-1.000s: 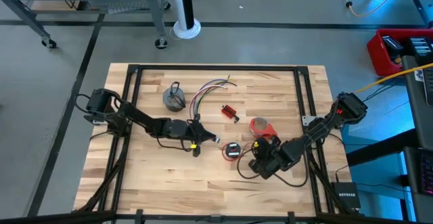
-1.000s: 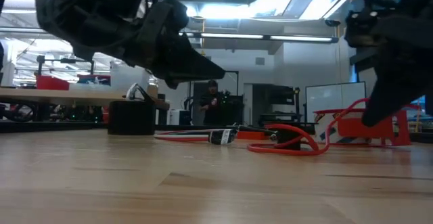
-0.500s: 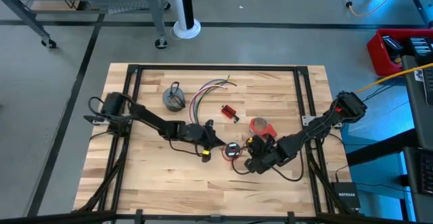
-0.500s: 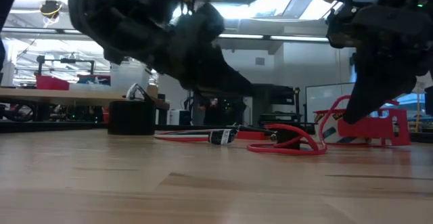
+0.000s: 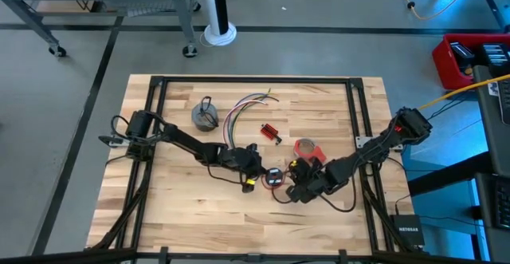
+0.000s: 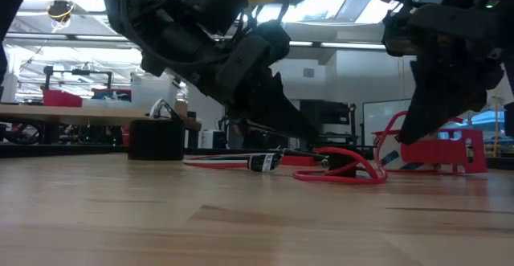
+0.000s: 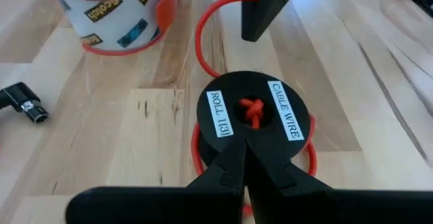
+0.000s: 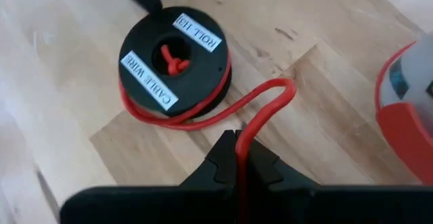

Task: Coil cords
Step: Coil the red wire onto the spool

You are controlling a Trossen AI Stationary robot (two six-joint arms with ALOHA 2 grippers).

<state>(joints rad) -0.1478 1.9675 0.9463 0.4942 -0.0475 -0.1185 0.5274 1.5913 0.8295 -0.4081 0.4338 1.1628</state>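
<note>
Left wrist view, item one: a small black spool wound with thin red wire (image 7: 252, 119), labelled "ROLL 113" and "CABLE WIRE", lay flat on the pale wooden table (image 7: 81, 156), near the middle of its front half. Most of the red wire sat on the spool, but a loose loop (image 8: 260, 105) trailed off it across the boards. This one looked part-coiled, with the tail left to wind.

Left gripper (image 7: 243, 158): fingers clenched together, tips resting at the spool's edge, grasping nothing I could see.

Right gripper (image 8: 237, 149): fingers pinched on the loose red wire just beside the spool, the strand running in between them.

Item two: a small grey coil with a black loop (image 5: 205, 116), toward the back left of the table, well apart from both grippers. It appeared already wound.

Item three: a long bundle of thin red, green, white and grey wires (image 5: 247, 104), fanned out loose near the back centre. Not coiled and not touched; by my reckoning the largest part of the job left.

Other stock: a red roll of tape (image 5: 306, 147) near the right gripper, and a small red rectangular block (image 5: 269, 131) between the tape and the loose bundle.
</note>
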